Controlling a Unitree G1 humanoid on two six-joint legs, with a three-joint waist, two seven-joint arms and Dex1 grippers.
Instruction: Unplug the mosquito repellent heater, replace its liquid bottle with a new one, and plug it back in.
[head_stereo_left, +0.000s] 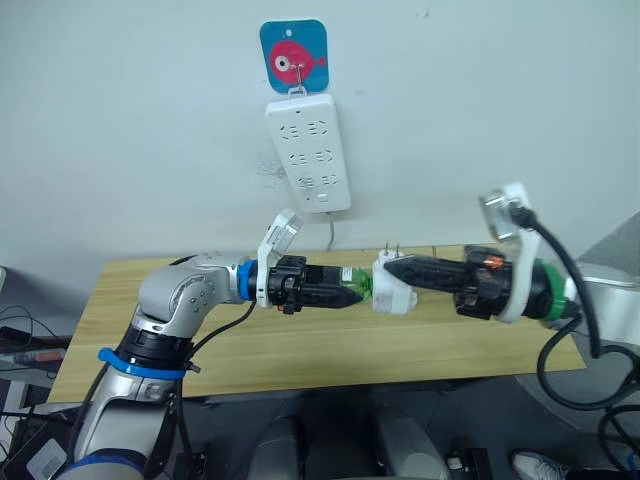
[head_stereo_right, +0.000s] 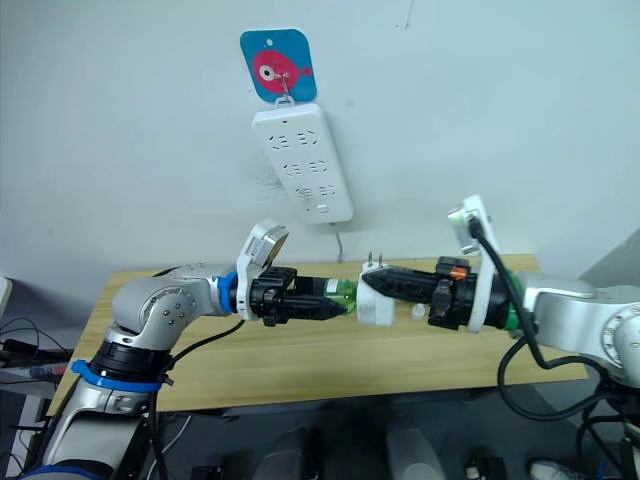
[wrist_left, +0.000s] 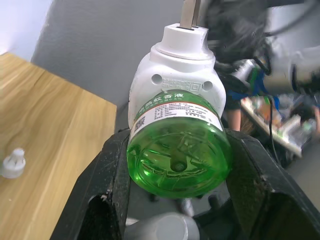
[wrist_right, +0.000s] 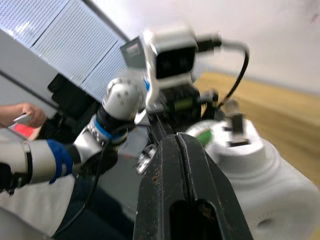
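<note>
Your left gripper (wrist_left: 177, 195) is clamping its 2 fingers (wrist_left: 107, 185) on the green liquid bottle (wrist_left: 177, 150), which is sitting between the jaws, its neck seated in the mosquito repellent heater (head_stereo_left: 392, 285). Your right gripper (head_stereo_left: 395, 268) is at the heater's far side, jaws closed on nothing, prongs pointing up. Both are hovering above the wooden table (head_stereo_left: 300, 350). Beyond them, the power strip (head_stereo_left: 308, 152) is hanging on the wall.

Both arms inward, grippers (head_stereo_left: 352, 287) (head_stereo_left: 392, 272) nearly tip-to-tip.
</note>
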